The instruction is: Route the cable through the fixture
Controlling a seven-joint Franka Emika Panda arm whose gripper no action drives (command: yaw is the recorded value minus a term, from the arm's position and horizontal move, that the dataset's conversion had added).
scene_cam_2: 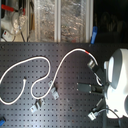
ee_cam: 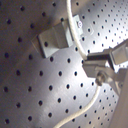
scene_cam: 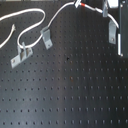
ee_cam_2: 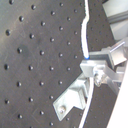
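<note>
Jaws clamp the white cable (ee_cam_2: 84, 35).

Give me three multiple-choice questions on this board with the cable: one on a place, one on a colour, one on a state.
1. In the first exterior view, the red band on the cable sits near:
A the top edge; B the bottom edge; C the centre.
2. The perforated board is:
A white; B black; C green.
3. The cable lies:
A pulled straight; B wound on a spool; C in loose curves.

Answers: 1 A, the band is right by the top edge. 2 B, the surface is black with rows of holes. 3 C, it bends back and forth across the board in both exterior views.
</note>
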